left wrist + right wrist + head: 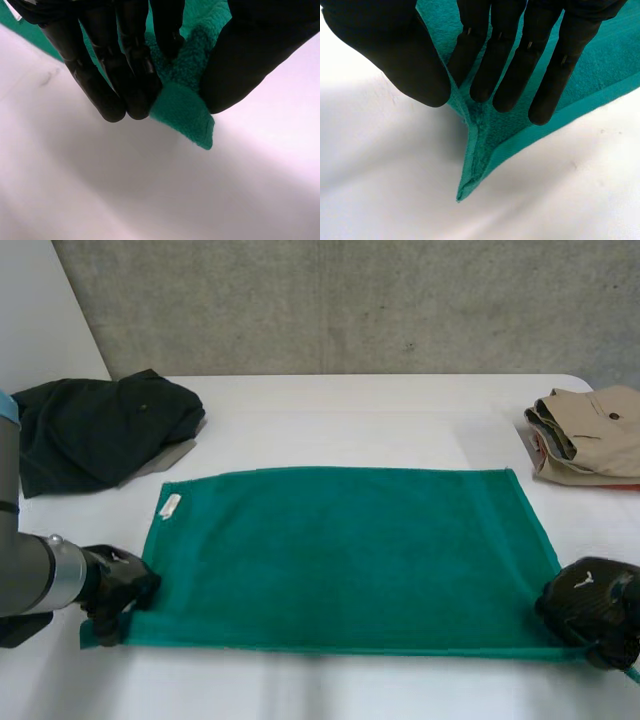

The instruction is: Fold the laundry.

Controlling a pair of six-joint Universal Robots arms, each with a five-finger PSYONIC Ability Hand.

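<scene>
1. At the near middle of the table (350, 410): towel (340, 555), green, spread flat, long edges running side to side.
2. Step in hand, as judged: first fold, near edge over to far edge. It is best done by raising both near corners together and level. Keep the cloth taut between the hands and set corner on corner so the edges meet squarely.
3. Left hand (118, 585): clamped on the towel's near-left corner, cloth pinched between fingers and thumb, the tip poking out past the fingertips.
4. Right hand (590, 608): clamped on the near-right corner, thumb against fingers, the corner drawn up into a ridge.
5. Dark garment (100, 430): heaped, far left, apart from the towel.
6. Beige garment (590, 435): folded, far right, apart from the towel.
</scene>
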